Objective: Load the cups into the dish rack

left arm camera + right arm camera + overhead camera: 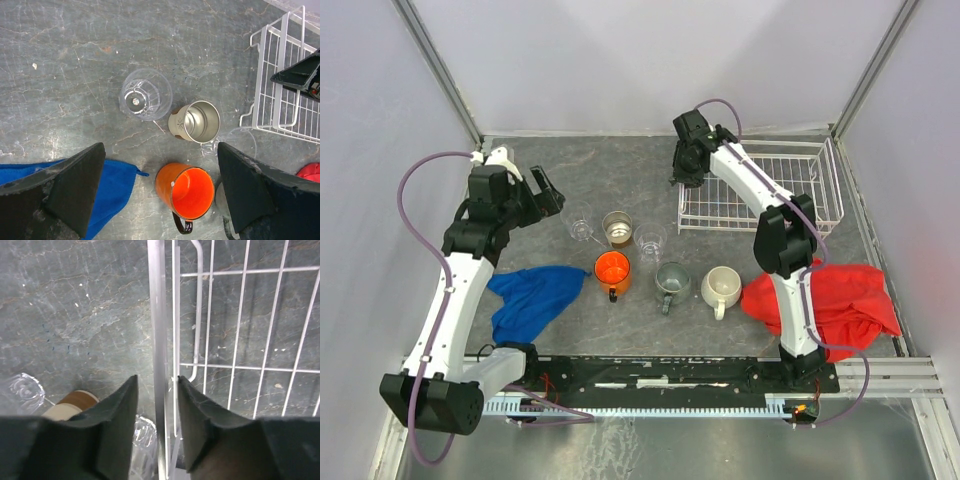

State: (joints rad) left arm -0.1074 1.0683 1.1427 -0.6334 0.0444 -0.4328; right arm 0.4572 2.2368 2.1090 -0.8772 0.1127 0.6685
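Six cups stand on the table left and in front of the white wire dish rack (790, 200): a clear glass (580, 228), a tan metallic cup (617, 228), a second clear glass (650, 240), an orange mug (612, 270), a grey-green mug (672, 282) and a cream-white mug (721, 287). My left gripper (546, 192) is open and empty, above and left of the cups; its wrist view shows the glass (145, 94), the tan cup (195, 121) and the orange mug (185, 191). My right gripper (157, 385) is slightly open, its jaws either side of the rack's left rim (159, 315).
A blue cloth (535, 300) lies front left and a red cloth (840, 300) front right, by the right arm's base. The rack (285, 95) holds nothing. Grey walls close in the table on three sides.
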